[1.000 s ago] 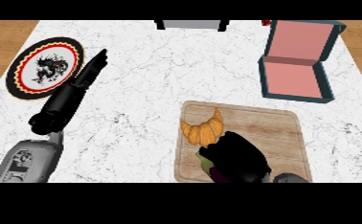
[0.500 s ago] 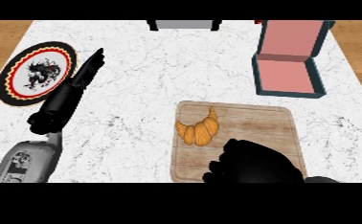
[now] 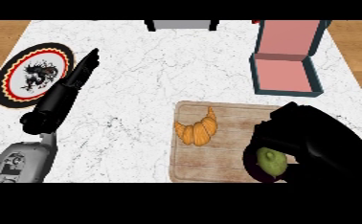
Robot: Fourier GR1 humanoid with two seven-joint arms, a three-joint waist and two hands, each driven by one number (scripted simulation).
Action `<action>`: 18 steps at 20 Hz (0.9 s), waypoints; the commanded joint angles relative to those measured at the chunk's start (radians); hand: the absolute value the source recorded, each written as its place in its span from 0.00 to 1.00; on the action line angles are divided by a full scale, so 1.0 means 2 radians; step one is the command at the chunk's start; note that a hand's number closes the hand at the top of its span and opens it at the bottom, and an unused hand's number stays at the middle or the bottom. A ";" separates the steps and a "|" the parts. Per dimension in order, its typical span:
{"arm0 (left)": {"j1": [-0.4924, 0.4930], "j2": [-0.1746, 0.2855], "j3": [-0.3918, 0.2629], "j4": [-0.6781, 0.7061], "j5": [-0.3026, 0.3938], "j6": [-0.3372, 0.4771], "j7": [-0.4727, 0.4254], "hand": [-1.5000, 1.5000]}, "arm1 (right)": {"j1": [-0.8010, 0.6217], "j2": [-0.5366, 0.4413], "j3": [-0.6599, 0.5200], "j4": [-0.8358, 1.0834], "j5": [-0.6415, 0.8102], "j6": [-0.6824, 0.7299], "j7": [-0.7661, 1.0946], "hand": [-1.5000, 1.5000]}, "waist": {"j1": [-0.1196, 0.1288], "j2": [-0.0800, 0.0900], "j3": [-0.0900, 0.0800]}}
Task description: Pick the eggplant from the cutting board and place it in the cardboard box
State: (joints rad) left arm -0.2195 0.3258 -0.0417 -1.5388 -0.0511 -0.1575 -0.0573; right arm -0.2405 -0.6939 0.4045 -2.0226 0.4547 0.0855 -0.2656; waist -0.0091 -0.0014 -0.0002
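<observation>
Eggplant [image 3: 271, 161] sits gripped inside the curled right robot hand [image 3: 311, 132], over the cutting board [image 3: 212, 165] near its right corner.

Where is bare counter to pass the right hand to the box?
Bare counter: the wide middle between left hand and board, up beside the box; a narrow strip between board and box. Crowded: the board, with croissant at left and right hand curled round the eggplant at right.

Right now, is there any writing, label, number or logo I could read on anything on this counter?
None: no readable words or numbers anywhere.
The round plate with a red-and-yellow rim bears only a black picture emblem, no letters.
The open pink-lined cardboard box and the wooden cutting board are unmarked.
</observation>
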 commanded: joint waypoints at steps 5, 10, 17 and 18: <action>0.013 -0.002 -0.001 -0.021 0.000 -0.010 -0.001 0.50 | -0.099 0.025 -0.136 0.110 -0.109 0.042 0.101 1.00 | 0.014 0.002 0.000; -0.014 -0.017 -0.007 0.002 -0.013 -0.005 0.009 0.50 | -0.186 0.037 -0.161 0.263 -0.093 0.053 0.071 1.00 | 0.014 0.003 0.000; 0.019 -0.012 -0.011 -0.020 -0.020 -0.016 -0.020 0.50 | -0.262 -0.005 -0.135 0.434 0.001 0.076 -0.013 1.00 | 0.026 0.005 0.000; -0.030 -0.007 0.008 -0.001 -0.001 -0.023 0.004 0.50 | -0.266 0.000 -0.114 0.450 0.018 0.084 -0.008 1.00 | 0.024 0.007 0.000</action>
State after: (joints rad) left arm -0.2375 0.2966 -0.0481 -1.5432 -0.0733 -0.1828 -0.0664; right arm -0.7164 -0.6639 0.1318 -1.2815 0.4117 0.2094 -0.2284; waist 0.0313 0.0084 -0.0004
